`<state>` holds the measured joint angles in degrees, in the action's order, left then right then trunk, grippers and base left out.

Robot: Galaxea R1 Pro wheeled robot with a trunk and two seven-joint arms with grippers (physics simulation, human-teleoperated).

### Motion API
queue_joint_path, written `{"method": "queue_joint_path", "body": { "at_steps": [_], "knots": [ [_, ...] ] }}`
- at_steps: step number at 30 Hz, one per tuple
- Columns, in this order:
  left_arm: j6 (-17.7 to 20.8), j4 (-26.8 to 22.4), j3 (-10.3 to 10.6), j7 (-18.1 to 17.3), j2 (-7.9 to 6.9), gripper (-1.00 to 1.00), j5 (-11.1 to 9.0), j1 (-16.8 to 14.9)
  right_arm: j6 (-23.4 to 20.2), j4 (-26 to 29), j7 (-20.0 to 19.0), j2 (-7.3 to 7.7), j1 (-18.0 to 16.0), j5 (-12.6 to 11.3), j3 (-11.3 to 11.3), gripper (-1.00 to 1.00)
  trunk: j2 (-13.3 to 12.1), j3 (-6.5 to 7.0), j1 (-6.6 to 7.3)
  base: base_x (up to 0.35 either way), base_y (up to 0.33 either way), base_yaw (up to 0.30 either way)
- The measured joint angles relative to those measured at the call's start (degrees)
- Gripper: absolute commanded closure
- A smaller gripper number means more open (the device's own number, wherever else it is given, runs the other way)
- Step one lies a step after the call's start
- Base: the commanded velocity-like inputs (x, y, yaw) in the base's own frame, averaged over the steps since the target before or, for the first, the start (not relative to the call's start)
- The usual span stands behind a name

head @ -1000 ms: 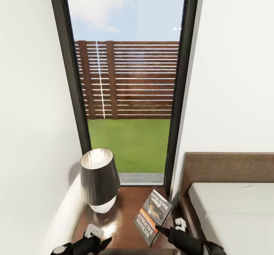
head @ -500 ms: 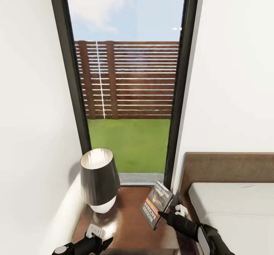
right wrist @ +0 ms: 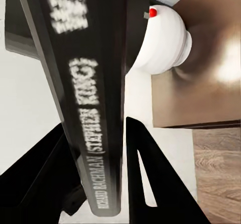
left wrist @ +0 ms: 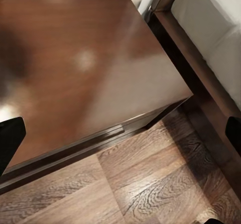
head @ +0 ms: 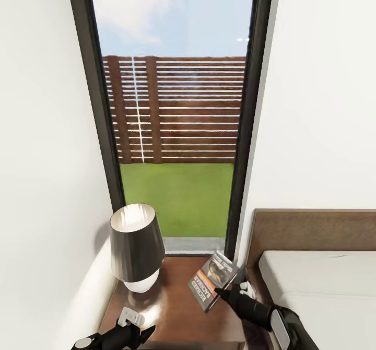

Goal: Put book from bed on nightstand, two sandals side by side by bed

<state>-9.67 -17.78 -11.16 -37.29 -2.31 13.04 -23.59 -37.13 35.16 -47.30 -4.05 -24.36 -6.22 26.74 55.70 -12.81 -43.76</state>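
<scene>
1. Dark reddish-brown glossy wood forms the top of the nightstand (head: 172, 298), which is set in the corner between a white wall and the bed (head: 318, 282); in the left wrist view the same counter (left wrist: 85, 68) is seen standing on a wood-plank floor (left wrist: 150, 189), with the bed frame just beside it.
2. A tall dark-framed window (head: 175, 115) is located behind the nightstand; a slatted wooden fence and grass are visible through it.
3. A lamp (head: 137, 245) with a dark shade and a white base is placed on the left part of the counter.
4. The right claw (head: 225, 293) is clamped on the book (head: 213, 280). The book is held tilted above the right part of the counter, cover facing the camera, near the headboard.
5. In the right wrist view the book spine (right wrist: 85, 93) is seen gripped between the two dark fingers (right wrist: 145, 174), with the white lamp base (right wrist: 163, 40) beyond it.
6. The left claw (head: 137, 328) is positioned at the front left edge of the counter, touching nothing; its fingers are seen well apart at the edges of the left wrist view.
7. The arms are cut off by the lower frame edge, and the lettering on the spine is partly blurred. Whether the lower edge of the book touches the counter cannot be determined.
</scene>
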Motion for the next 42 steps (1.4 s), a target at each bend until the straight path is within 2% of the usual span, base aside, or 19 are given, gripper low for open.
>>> {"method": "queue_joint_path", "body": {
  "at_steps": [5, 8, 11, 14, 16, 19, 26, 36, 42],
  "knots": [
    [0.0, 0.0, 0.0, 0.0, 0.00, -1.00, 0.0, 0.0, -3.4, -0.2, 0.1, -0.42, 0.0, -7.4, 0.0, 1.00, 0.0, 0.00, 0.00, 0.000, 0.000, 0.000],
    [0.0, 0.1, 0.0, 0.0, 0.00, -1.00, 0.0, 0.0, -3.5, -1.3, 1.4, -1.04, 0.0, -8.8, -0.1, 1.00, 0.0, 0.00, 0.00, 0.000, 0.000, 0.000],
    [0.0, 0.1, 0.0, 0.0, 0.00, -1.00, 0.0, 0.0, -3.6, -1.7, 5.4, -1.19, 0.0, -9.8, -0.1, 1.00, 0.0, 0.00, 0.00, 0.000, 0.000, 0.000],
    [0.0, 0.2, 0.1, 0.0, 0.00, -1.00, 0.0, 0.0, -3.7, -1.9, 7.0, -1.26, 0.0, -12.6, -0.1, 1.00, 0.0, 0.00, 0.00, 0.000, 0.000, 0.000],
    [0.0, 0.9, 0.1, 0.0, 0.00, -1.00, 0.0, 0.0, -3.7, -2.2, 9.4, -1.30, 0.0, -16.0, 0.0, 1.00, 0.0, 0.00, 0.00, 0.000, 0.000, 0.000],
    [-0.1, 1.3, 0.0, 0.0, 0.00, -1.00, 0.0, 0.0, -3.7, -2.4, 11.6, -1.32, 0.0, -17.5, -0.1, 1.00, 0.0, 0.00, 0.00, 0.000, 0.000, 0.000],
    [-0.1, 1.4, 0.0, 0.0, 0.00, -1.00, 0.1, 0.0, -3.7, -2.9, 12.9, -1.38, 0.0, -18.3, -0.1, 1.00, 0.0, 0.00, 0.00, 0.000, 0.000, 0.000],
    [-0.1, 1.4, 0.0, 0.0, 0.00, -1.00, 0.1, 0.0, -3.7, -8.0, 13.0, -2.02, -0.1, -18.4, -0.2, 1.00, 0.0, 0.00, 0.00, 0.001, 0.000, 0.000],
    [-0.1, 1.4, 0.0, 0.0, 0.00, -1.00, 0.1, 0.0, -3.7, -8.3, 13.0, -2.12, -0.1, -18.4, -0.2, 1.00, 0.0, 0.00, 0.03, 0.187, 0.000, 0.000]
  ]
}}
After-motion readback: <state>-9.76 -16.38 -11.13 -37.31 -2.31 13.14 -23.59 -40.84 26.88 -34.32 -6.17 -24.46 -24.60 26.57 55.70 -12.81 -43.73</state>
